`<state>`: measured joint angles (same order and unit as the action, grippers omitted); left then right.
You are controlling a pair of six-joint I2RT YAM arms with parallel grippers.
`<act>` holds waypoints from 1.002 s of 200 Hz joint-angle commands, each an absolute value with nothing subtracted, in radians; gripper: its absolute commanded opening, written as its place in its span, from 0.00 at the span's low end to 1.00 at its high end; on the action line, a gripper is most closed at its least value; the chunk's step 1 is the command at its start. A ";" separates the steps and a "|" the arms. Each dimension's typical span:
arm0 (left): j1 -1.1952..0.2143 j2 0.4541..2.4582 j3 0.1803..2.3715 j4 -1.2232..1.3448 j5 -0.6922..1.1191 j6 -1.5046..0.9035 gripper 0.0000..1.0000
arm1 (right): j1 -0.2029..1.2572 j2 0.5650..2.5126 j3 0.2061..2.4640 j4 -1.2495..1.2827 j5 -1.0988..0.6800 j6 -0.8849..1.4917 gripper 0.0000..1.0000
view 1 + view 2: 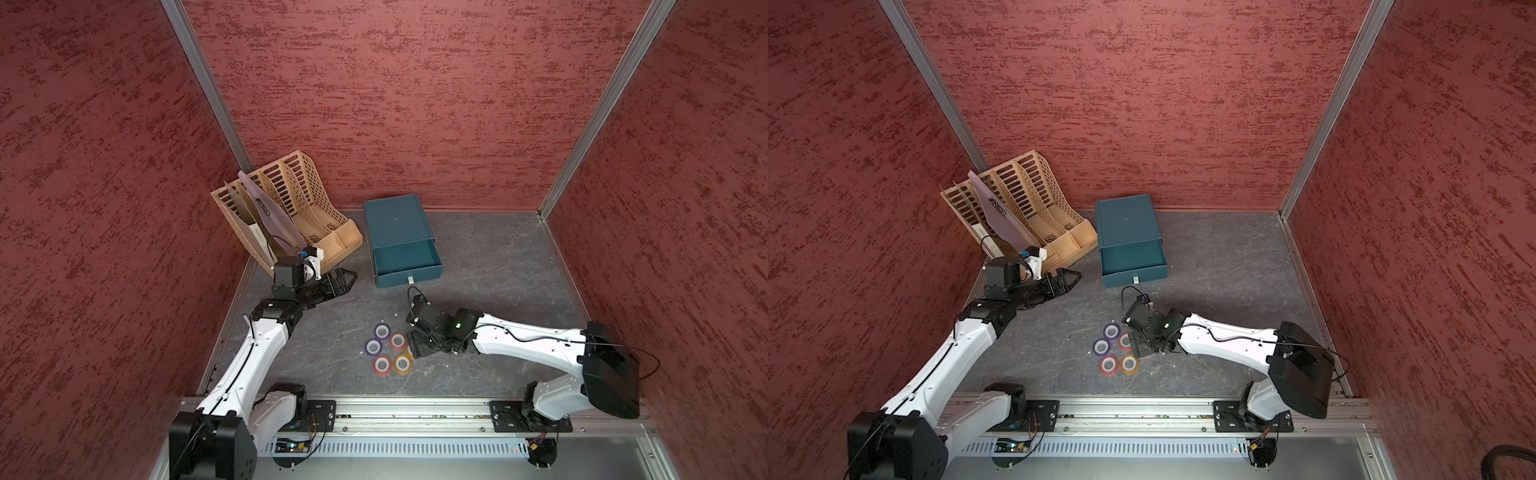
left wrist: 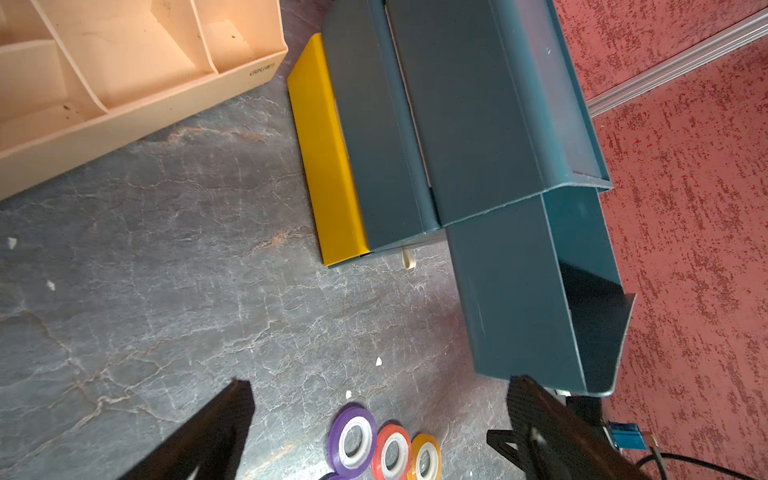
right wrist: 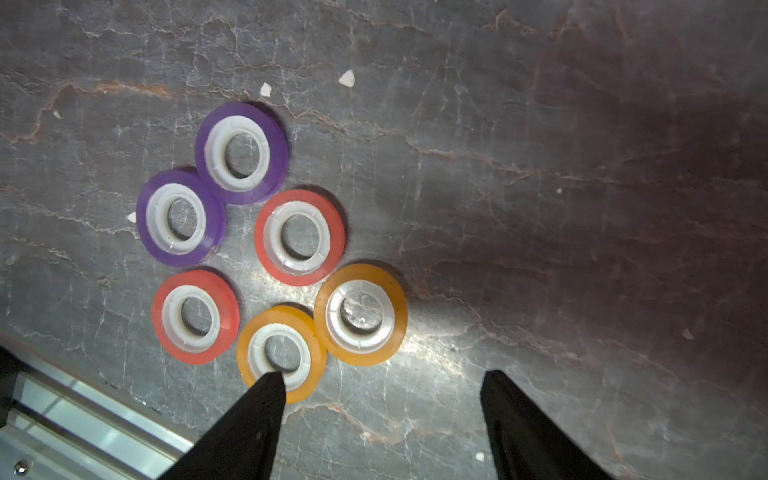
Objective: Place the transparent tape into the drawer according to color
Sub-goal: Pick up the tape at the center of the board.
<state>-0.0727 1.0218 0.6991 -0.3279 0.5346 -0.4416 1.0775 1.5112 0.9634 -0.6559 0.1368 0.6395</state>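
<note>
Six small tape rolls lie flat in a cluster on the grey table: two purple (image 3: 242,153) (image 3: 181,218), two red (image 3: 299,237) (image 3: 195,316), two orange (image 3: 360,314) (image 3: 281,351). My right gripper (image 3: 382,373) hangs just over the cluster's right side (image 1: 415,347), open, with bare table between its fingers. One fingertip (image 3: 270,382) overlaps the nearer orange roll. The teal drawer box (image 1: 397,226) stands at the back with its top drawer (image 1: 405,259) pulled out and empty. My left gripper (image 1: 347,282) is open left of the drawer, holding nothing (image 2: 380,380).
A beige file organiser (image 1: 291,208) with a translucent folder stands at the back left, close behind the left arm. A yellow panel (image 2: 328,166) shows low on the drawer box. Red walls enclose the table. A metal rail (image 1: 415,415) runs along the front edge.
</note>
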 commanded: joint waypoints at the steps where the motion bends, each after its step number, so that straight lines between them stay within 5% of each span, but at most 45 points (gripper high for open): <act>1: -0.065 1.005 0.688 -0.322 0.565 -0.450 1.00 | 1.088 1.546 0.982 -0.672 0.191 0.657 0.73; 122: -0.045 0.996 0.672 -0.343 0.578 -0.436 1.00 | 1.098 1.687 0.991 -0.623 0.210 0.698 0.61; 200: -0.040 0.999 0.672 -0.355 0.576 -0.433 1.00 | 1.097 1.705 0.977 -0.741 0.209 0.729 0.40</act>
<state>-0.0494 1.0069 0.6804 -0.3447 0.5678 -0.4404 1.0908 1.7012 0.9726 -0.6609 0.1844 0.7040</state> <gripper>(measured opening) 0.996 0.432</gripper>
